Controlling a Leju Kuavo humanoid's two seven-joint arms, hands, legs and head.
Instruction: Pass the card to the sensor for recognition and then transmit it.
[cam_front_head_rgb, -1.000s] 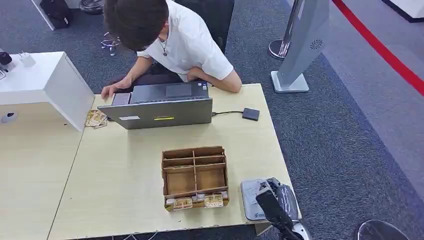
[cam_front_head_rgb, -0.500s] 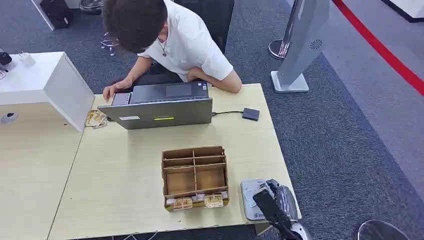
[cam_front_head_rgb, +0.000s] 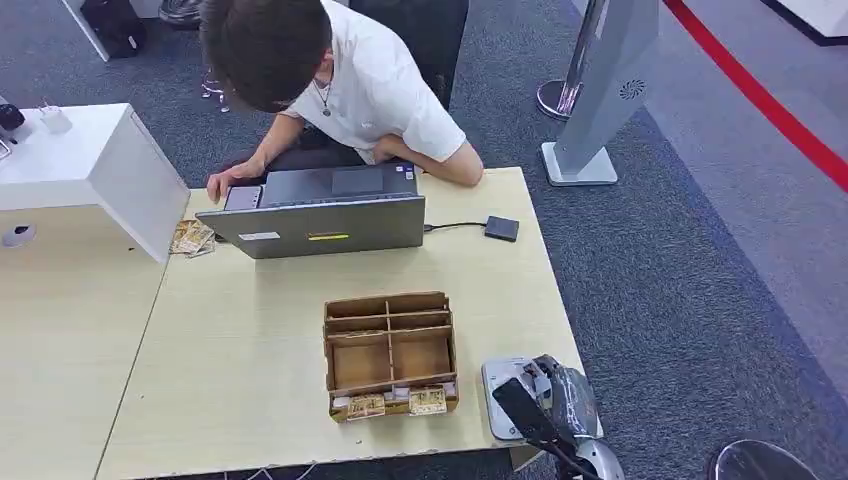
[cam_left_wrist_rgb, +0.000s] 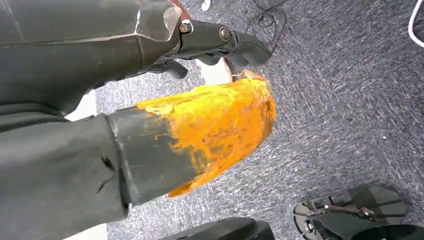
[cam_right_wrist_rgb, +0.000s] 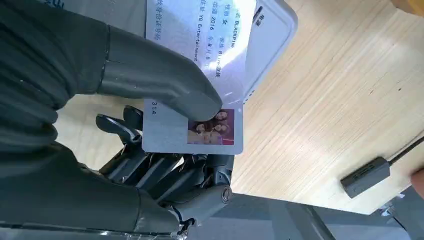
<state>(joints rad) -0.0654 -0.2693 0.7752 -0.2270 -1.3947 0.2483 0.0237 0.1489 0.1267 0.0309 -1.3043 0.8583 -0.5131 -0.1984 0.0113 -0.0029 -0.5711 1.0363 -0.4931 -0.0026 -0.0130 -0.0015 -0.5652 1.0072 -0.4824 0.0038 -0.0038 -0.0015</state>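
Fingers of your right hand pinch the card against the thumb; keep it flat over the sensor beyond them, grip firm.

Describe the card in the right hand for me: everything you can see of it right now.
The card is a thin, glossy, pale silver-white rectangle with rows of small dark print and a small colour photo of people in one corner. The right hand holds it flat, thumb pressed on its printed face, dark fingers underneath. It sits over the grey sensor pad on the wooden table; I cannot tell whether it touches the pad. Glare washes out part of the print.
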